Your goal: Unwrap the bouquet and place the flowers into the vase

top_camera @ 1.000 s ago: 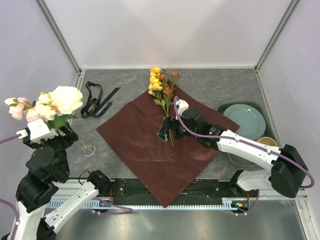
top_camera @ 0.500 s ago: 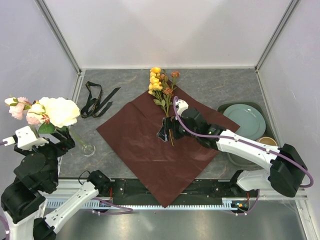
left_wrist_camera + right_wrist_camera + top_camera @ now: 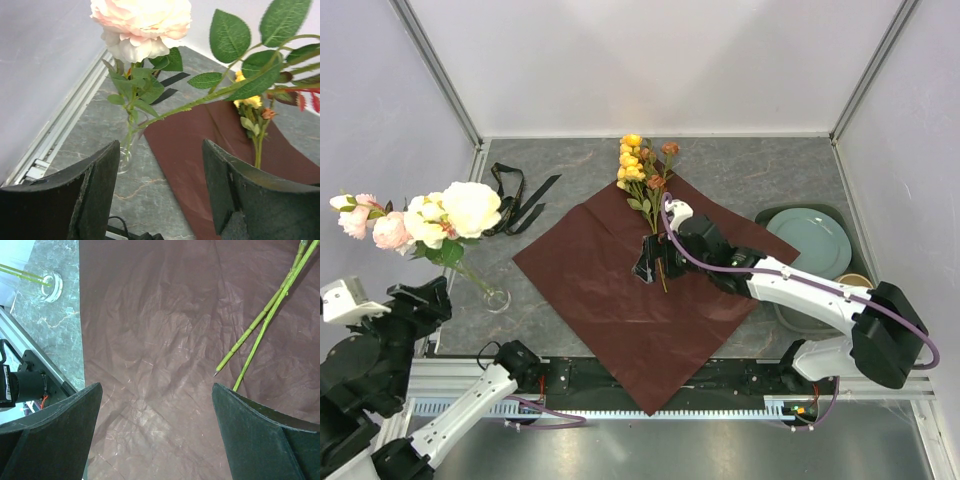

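The bouquet lies undone. Its maroon wrapping paper is spread flat on the table. Yellow and rust-orange flowers lie on its far corner, their green stems just right of my right gripper, which hangs open and empty above the paper. The small clear vase holds a cream rose and pink roses, all leaning left. My left gripper is open and empty, left of the vase and clear of the stems.
A black ribbon lies loose at the back left. A teal plate and a beige mug stand at the right edge. Grey walls close in on both sides and the back.
My left gripper has let go of the roses and drawn back down and left. The blooms have swung slightly right and now stand in the vase alone. The right arm has barely moved.
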### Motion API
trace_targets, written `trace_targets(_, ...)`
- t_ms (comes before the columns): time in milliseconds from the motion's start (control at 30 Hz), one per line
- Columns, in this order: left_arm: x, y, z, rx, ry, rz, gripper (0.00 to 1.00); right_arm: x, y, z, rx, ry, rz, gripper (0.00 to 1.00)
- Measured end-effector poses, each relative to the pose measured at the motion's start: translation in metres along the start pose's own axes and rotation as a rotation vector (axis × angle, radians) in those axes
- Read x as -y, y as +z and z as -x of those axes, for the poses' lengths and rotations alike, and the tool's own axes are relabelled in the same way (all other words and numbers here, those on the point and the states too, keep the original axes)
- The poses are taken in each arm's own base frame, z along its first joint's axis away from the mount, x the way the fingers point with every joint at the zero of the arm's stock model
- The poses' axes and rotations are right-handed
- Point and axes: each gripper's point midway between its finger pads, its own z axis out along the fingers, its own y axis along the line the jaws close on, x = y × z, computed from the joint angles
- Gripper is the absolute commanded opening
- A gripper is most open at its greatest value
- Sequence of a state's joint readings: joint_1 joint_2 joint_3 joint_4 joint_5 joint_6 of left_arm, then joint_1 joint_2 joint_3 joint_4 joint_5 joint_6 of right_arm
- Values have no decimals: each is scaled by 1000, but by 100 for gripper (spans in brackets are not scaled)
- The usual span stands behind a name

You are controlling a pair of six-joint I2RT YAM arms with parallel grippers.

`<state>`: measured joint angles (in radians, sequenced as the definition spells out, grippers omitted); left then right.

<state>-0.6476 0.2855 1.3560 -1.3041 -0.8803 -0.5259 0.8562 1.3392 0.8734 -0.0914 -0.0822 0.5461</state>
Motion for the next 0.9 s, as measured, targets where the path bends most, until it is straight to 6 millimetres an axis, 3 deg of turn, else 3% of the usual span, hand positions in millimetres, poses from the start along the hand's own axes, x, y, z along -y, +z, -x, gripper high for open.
trace_targets(133, 7, -9, 7, -3, -42, -71, 61, 1, 4, 0, -7, 2, -6, 98)
trace_targets(267, 25, -23, 24, 11, -110, -206, 61, 5, 4, 3, 1, 9, -21, 98)
trace_targets(467, 68, -55, 65, 53, -167, -498, 61, 38, 8, 14, 19, 81, -98, 92)
trace_targets(633, 124, -77, 91, 38, -111, -747, 61, 86, 14, 15, -1, 174, -198, 78)
trace_targets(667, 139, -81, 92, 23, -93, -808, 60, 96, 15, 14, -7, 191, -220, 71)
trace_targets(733, 171, -88, 86, -27, -53, -936, 57, 112, 19, 12, -24, 209, -261, 59)
trace_targets(767, 183, -90, 82, -52, -38, -985, 56, 118, 23, 10, -34, 213, -278, 49)
trace_targets(900, 244, -95, 56, -202, 29, -1211, 52, 132, 44, 15, -47, 199, -318, 36)
